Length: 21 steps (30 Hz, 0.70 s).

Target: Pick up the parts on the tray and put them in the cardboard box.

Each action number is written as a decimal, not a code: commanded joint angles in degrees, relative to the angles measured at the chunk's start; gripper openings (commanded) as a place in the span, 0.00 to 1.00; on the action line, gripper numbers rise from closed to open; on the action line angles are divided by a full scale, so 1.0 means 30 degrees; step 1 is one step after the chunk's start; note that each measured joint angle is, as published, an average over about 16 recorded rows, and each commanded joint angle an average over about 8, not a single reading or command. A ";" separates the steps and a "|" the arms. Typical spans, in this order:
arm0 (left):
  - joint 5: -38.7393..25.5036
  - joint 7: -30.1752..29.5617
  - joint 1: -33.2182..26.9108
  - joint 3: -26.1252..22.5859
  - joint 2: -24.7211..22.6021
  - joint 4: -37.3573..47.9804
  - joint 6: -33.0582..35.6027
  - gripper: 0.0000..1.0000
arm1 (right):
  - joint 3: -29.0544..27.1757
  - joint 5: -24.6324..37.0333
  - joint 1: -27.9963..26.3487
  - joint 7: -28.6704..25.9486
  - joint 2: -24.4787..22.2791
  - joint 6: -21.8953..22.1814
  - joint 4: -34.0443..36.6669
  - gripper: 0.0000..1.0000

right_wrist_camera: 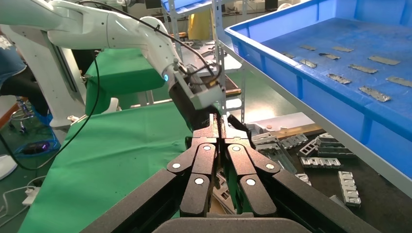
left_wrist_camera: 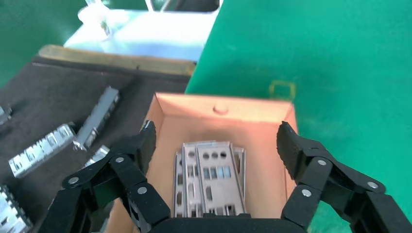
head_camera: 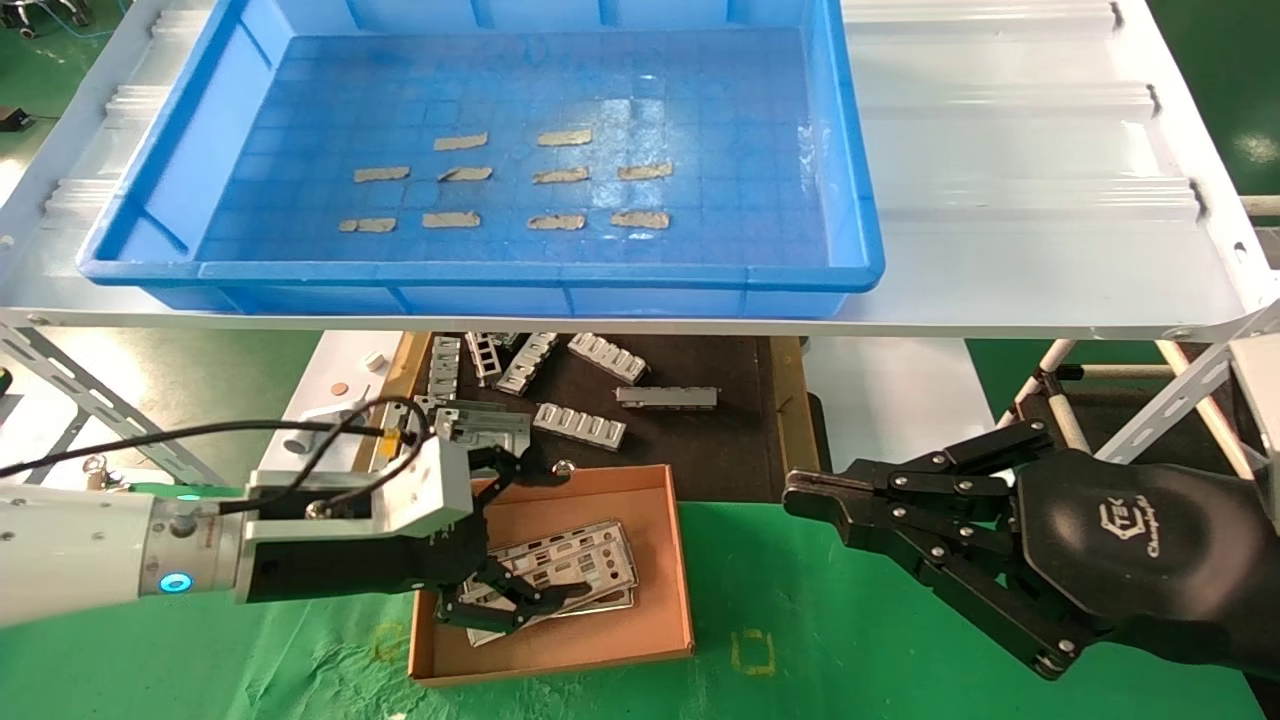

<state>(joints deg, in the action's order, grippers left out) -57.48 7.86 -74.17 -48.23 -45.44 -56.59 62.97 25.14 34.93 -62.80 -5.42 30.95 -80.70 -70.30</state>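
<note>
The blue tray [head_camera: 480,272] sits on the white shelf and holds only tan tape strips; I see no plates in it. Several silvery punched plates [head_camera: 600,552] lie stacked in the brown cardboard box [head_camera: 680,560] on the green cloth. My left gripper [head_camera: 552,530] is open and empty, its jaws spread over the box just above the stack. The left wrist view shows the plates [left_wrist_camera: 209,179] on the box floor between the open jaws of my left gripper [left_wrist_camera: 217,133], with the box's far wall [left_wrist_camera: 218,110] beyond. My right gripper [head_camera: 800,495] is shut and empty, right of the box; its own view shows it too [right_wrist_camera: 219,121].
Ribbed grey brackets [head_camera: 580,425] lie on the dark wood-edged mat behind the box, under the white shelf [head_camera: 1000,200]. They also show in the left wrist view [left_wrist_camera: 41,150] and the right wrist view [right_wrist_camera: 318,161]. Green cloth [head_camera: 800,620] lies between box and right gripper.
</note>
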 commanded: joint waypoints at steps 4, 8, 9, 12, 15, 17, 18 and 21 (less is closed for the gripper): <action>0.0447 -0.0577 0.0385 0.0958 0.0286 -0.0514 0.0627 1.00 | 0.0000 0.0000 0.0000 0.0000 0.0000 0.0000 0.0000 1.00; 0.0831 -0.1031 0.0693 0.1747 0.0544 -0.0929 0.1188 1.00 | 0.0000 0.0000 0.0000 0.0000 0.0000 0.0000 0.0000 1.00; 0.0925 -0.1142 0.0769 0.1941 0.0607 -0.1031 0.1326 1.00 | 0.0000 0.0000 0.0000 0.0000 0.0000 0.0000 0.0000 1.00; 0.1211 -0.1481 0.0998 0.2529 0.0798 -0.1341 0.1743 1.00 | 0.0000 0.0000 0.0000 0.0000 0.0000 0.0000 0.0000 1.00; 0.1505 -0.1827 0.1233 0.3132 0.0995 -0.1658 0.2171 1.00 | 0.0000 0.0000 0.0000 0.0000 0.0000 0.0000 0.0000 1.00; 0.1700 -0.2058 0.1390 0.3533 0.1125 -0.1870 0.2457 1.00 | 0.0000 0.0000 0.0000 0.0000 0.0000 0.0000 0.0000 1.00; 0.1798 -0.2174 0.1468 0.3734 0.1191 -0.1976 0.2599 1.00 | 0.0000 0.0000 0.0000 0.0000 0.0000 0.0000 0.0000 1.00; 0.2088 -0.2516 0.1701 0.4329 0.1385 -0.2289 0.3022 1.00 | 0.0000 0.0000 0.0000 0.0000 0.0000 0.0000 0.0000 1.00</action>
<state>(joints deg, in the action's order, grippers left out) -51.22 0.31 -69.07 -35.24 -41.28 -63.45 72.04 25.14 34.93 -62.80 -5.42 30.95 -80.70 -70.30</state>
